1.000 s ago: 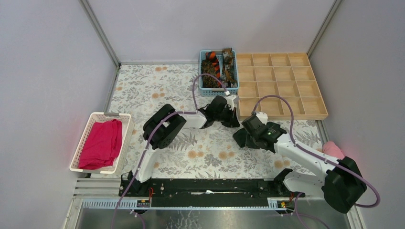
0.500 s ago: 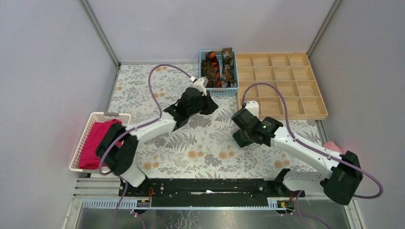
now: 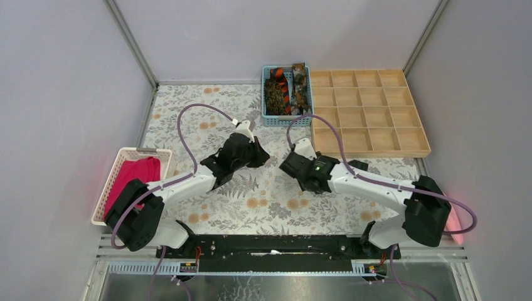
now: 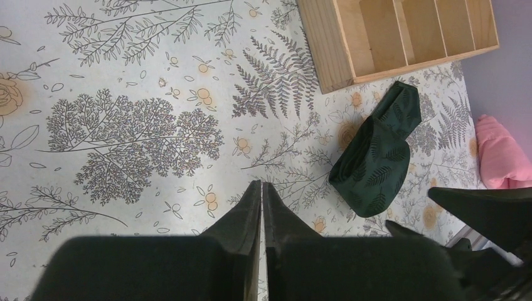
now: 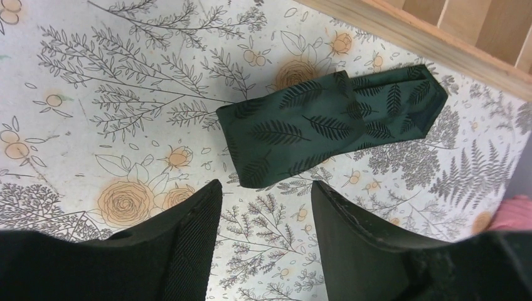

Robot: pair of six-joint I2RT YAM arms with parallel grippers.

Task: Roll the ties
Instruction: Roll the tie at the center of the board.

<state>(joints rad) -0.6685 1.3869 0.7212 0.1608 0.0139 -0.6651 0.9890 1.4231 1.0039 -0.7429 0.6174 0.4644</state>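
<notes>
A folded dark green tie with a fern print (image 5: 326, 125) lies free on the floral table, close to the wooden tray's near edge; the top view shows it as a dark tie (image 3: 359, 165). My right gripper (image 5: 266, 188) is open just short of the tie, nothing between its fingers. Further left, my left gripper (image 4: 261, 184) hovers over bare table, shut and empty, with the green tie (image 4: 376, 157) off to its right. More ties, an orange-and-black striped tie (image 3: 280, 84) and mottled brown ties (image 3: 301, 88), lie in the blue basket (image 3: 285, 123).
A wooden compartment tray (image 3: 370, 152) fills the back right. At the left edge a white basket (image 3: 106, 188) holds a magenta cloth (image 3: 132, 188). A pale pink cloth (image 4: 502, 150) sits near the right arm's base.
The right gripper has opened and let go of the green tie, shifting left. The left arm has swung back from beside the tray toward the table's middle, still shut.
</notes>
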